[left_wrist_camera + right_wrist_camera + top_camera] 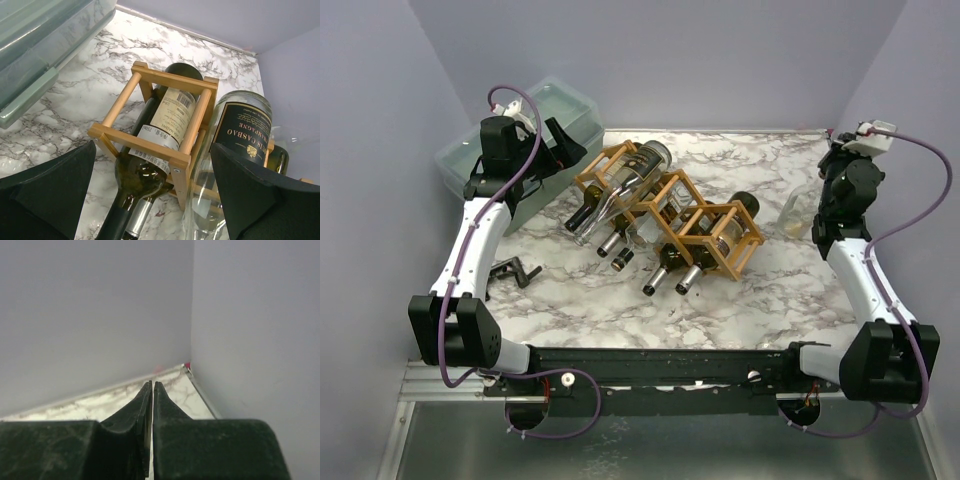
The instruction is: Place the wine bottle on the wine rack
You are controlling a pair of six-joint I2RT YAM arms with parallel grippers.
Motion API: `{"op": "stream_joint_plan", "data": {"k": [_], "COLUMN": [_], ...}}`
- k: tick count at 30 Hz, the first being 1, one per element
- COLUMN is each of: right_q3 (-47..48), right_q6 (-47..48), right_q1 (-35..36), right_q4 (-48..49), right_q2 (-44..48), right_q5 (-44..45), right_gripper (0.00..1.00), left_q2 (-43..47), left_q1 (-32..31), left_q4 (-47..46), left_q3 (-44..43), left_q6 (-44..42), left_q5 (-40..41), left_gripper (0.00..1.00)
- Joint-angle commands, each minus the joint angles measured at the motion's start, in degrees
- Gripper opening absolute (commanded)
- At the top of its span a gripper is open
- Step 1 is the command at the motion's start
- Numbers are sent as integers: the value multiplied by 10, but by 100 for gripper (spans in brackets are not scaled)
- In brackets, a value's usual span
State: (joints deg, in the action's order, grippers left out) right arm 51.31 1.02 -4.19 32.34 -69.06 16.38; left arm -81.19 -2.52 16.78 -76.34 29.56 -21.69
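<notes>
**The wine rack (672,205) lies diagonally on the counter (580,300)**

Light slats form a row of diamond cells holding bottles (167,112). A clear wine bottle (240,130) rests beside its end cell. Above that end the left pincer (152,150) is spread. Right of the rack, the right pincer (152,385) is pressed together.

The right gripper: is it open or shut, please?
Shut. The right gripper has its fingers pressed together, nothing between them.

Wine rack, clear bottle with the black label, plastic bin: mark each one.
Wine rack (175,77), left wrist view, far top bar.
Clear bottle (242,127), left wrist view, black label.
Plastic bin (570,105), top external view, lid.
</notes>
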Motion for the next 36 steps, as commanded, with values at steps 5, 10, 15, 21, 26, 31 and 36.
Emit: {"op": "stream_joint_plan", "data": {"k": [5, 10, 15, 21, 26, 31, 36], "right_q3": [42, 81, 51, 65, 36, 6, -31], "right_q6": [-79, -68, -87, -129, -162, -165, -144], "right_q1": [2, 2, 1, 2, 2, 2, 2], "right_q4": [-149, -237, -216, -237, -220, -194, -147], "right_q2": [-7, -32, -48, -101, -114, -119, -116], "right_q5": [-3, -19, -11, -15, 9, 46, 49], "right_gripper": [78, 90, 90, 84, 78, 71, 68], "left_q2": [13, 10, 13, 11, 10, 7, 5], "left_q1": [4, 6, 6, 6, 8, 9, 12], "left_q4": [-10, -10, -12, -15, -22, -26, -29], "left_q3": [6, 5, 7, 9, 12, 14, 15], "left_q6": [4, 6, 5, 8, 13, 16, 19], "left_q5": [-18, -23, -19, -22, -26, -31, -34], "left_gripper": [98, 99, 99, 99, 99, 99, 99]}}
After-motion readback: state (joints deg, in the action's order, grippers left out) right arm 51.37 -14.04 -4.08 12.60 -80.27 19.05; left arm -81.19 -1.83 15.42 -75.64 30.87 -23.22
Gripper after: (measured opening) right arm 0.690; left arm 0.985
